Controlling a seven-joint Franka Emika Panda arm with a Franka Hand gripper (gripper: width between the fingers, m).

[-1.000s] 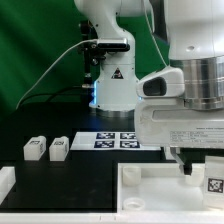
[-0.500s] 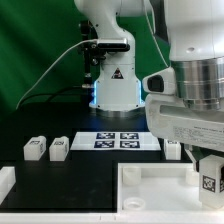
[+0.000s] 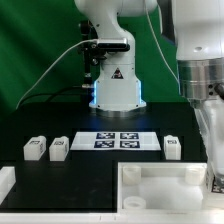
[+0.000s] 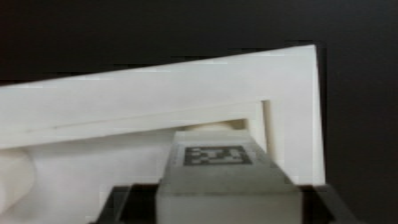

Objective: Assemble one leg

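Leg (image 4: pixel 217 170) w/ tag sits clamped in the pincer (image 4: pixel 217 200), low in the wrist view, right over the panel's (image 4: pixel 107 110) corner. Next, I think: open, turn back & re-grip leg to keep screwing it in.

Arm (image 3: pixel 205 75): reaching down along the exterior view's right edge, wrist pointing at the table.
Gripper (image 4: pixel 217 205): its dark fingers (image 4: pixel 134 205) are gripping a tagged white leg (image 4: pixel 221 170) between them.

Matt white plastic leg (image 4: pixel 217 172) and panel (image 3: pixel 160 189); matt black table (image 3: pixel 70 178).
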